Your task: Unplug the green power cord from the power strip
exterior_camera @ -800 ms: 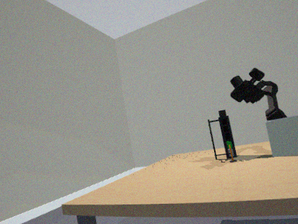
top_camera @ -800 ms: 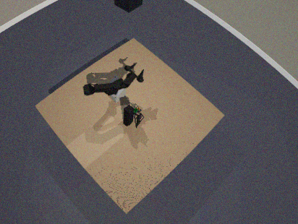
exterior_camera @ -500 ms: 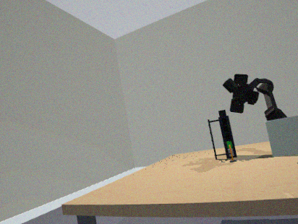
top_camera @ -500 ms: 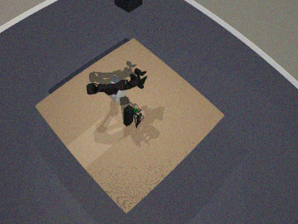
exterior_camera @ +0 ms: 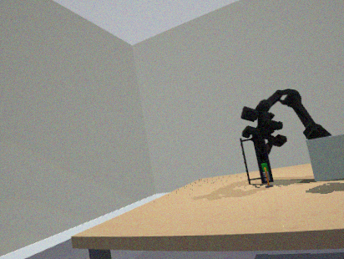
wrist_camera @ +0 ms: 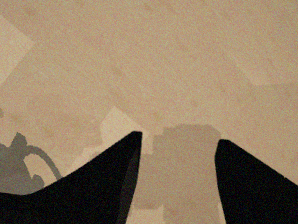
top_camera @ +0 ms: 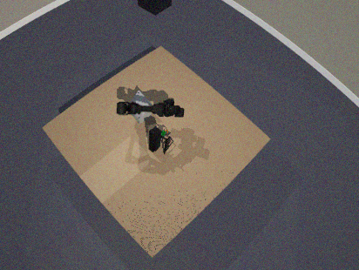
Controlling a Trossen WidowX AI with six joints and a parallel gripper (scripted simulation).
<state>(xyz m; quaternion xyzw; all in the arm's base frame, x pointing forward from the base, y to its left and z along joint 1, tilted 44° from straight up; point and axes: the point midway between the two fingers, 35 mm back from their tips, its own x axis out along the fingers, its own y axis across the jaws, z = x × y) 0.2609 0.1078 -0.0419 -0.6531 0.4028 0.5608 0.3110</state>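
The green plug (top_camera: 164, 133) (exterior_camera: 264, 166) is a small green patch low against the tall black upright block (top_camera: 154, 139) (exterior_camera: 263, 160), which I take to be the power strip. Its seating and the run of its cord are too small to tell. My gripper (wrist_camera: 179, 145) is partly open, with nothing between its fingers in the wrist view; only tabletop and shadow show there. In the exterior view the hand is over and around the upper part of the block, and its fingertips cannot be made out. Whether it touches the block is not clear. The plug is not in the wrist view.
A thin black wire frame (exterior_camera: 245, 159) stands beside the block. A small orange piece (exterior_camera: 267, 175) is just below the green patch. The arm's grey pedestal (exterior_camera: 327, 159) is at the right in the exterior view. The wooden table (top_camera: 209, 109) (exterior_camera: 188, 221) bears the arm's shadows.
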